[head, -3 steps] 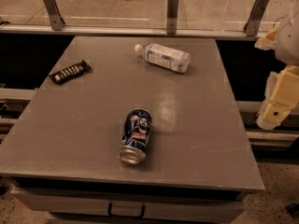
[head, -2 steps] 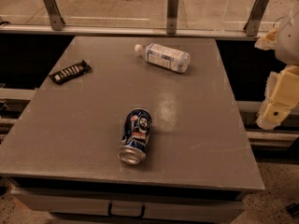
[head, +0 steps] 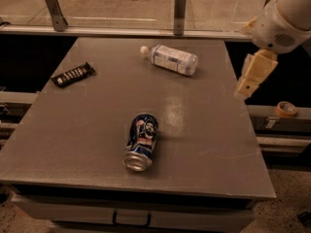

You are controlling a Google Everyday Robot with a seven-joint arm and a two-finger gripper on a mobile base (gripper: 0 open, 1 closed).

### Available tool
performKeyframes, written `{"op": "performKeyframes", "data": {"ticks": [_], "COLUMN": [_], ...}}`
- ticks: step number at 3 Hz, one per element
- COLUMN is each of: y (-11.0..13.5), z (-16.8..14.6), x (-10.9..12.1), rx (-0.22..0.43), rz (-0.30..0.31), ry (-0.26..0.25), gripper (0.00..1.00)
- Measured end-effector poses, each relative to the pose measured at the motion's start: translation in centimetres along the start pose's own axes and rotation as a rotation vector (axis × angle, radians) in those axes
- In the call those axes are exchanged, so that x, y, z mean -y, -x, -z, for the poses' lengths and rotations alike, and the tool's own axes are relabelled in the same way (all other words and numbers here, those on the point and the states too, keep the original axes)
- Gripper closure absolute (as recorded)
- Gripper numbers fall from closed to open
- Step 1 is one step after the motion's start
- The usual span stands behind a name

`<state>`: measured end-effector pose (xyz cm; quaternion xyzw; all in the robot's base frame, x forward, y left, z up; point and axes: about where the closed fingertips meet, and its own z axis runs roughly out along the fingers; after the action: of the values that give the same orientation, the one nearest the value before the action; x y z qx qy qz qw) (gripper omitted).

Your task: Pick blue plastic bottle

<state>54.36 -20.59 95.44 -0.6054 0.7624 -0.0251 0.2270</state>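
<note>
The blue plastic bottle (head: 170, 59) is clear with a white cap and a pale blue-white label. It lies on its side at the back of the grey table (head: 87, 130), cap pointing left. My gripper (head: 246, 88) hangs on the cream-white arm at the right, above the table's right edge. It is to the right of the bottle, a little nearer than it, and not touching it. It holds nothing that I can see.
A dark blue drink can (head: 141, 141) with a printed face lies on its side near the front middle. A flat black snack bar wrapper (head: 73, 74) lies at the left. A railing with metal posts (head: 180, 11) runs behind the table. A tape roll (head: 285, 109) sits on a ledge at right.
My gripper has moved left, from beside the table to over its right edge. The bottle, can and wrapper have not moved.
</note>
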Motion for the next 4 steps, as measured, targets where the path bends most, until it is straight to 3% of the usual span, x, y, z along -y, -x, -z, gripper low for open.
{"op": "performKeyframes", "data": {"ticks": [1, 2, 3, 4], "y": [2.2, 4.8, 7.0, 8.0], "z": [-5.5, -11.5, -16.4, -20.2], "x": [6.3, 11.0, 13.7, 15.0], "rx": [0.106, 0.189, 0.218, 0.200], "rz": [-0.003, -0.034, -0.082, -0.143], "ry": [-0.020, 0.000, 0.017, 0.049], "gripper": [0.00, 0.00, 0.00, 0.00]}}
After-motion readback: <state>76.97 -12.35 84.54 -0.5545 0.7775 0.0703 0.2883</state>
